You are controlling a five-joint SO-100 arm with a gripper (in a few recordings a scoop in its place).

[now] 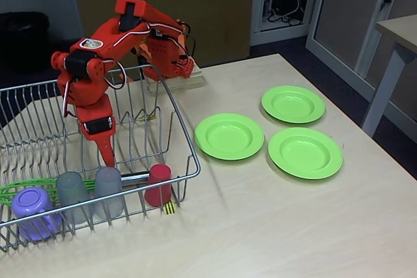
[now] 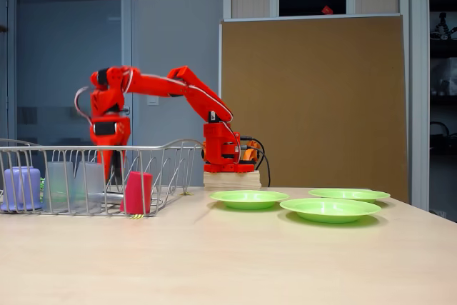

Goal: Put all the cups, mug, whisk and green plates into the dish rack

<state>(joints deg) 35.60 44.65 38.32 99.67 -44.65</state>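
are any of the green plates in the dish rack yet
No, all three green plates lie flat on the table, right of the dish rack.

3 green plates outside dish rack.

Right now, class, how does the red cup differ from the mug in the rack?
The red cup is opaque red; the mug is lilac. The cup stands by the rack's right end in this fixed view, the mug by its left end. Both are in the rack, apparently mouth down.
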